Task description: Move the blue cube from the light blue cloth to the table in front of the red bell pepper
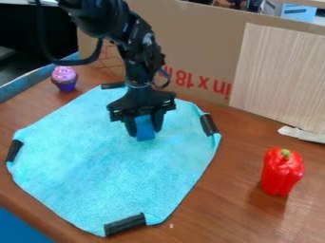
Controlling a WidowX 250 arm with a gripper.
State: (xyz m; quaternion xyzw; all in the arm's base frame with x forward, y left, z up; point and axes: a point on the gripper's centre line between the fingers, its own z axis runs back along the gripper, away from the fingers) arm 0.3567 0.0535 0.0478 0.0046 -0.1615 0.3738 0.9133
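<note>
Brown wood-grain counter (pixel 209 213) carries everything I inspect through my feed. At the cloth's near corner I record a black strip (pixel 125 224); the turquoise cloth (pixel 101 171) lies mostly flat, with slight ripples toward its edges. A red pepper (pixel 282 172) stands on the counter, beyond the cloth's right edge. Another black strip (pixel 14 150) marks the cloth's left corner.

Farther back, toward the cloth's far edge, I find the blue block (pixel 145 129) between the fingers (pixel 130 127) of my gripper (pixel 145 136), which appear clenched on its two sides. Whether its underside touches the cloth, I cannot tell. For sound handling, I judge that even pressure, an upright wrist and slow, steady control are called for; a sideways drag could wrinkle the fabric or twist the block.

Beyond, a toy cupcake (pixel 64 78) with pink-purple topping sits near the counter's far left corner. Cardboard (pixel 196 47) forms the backdrop, with a pale wood-grain panel (pixel 279 76) against it at right.
</note>
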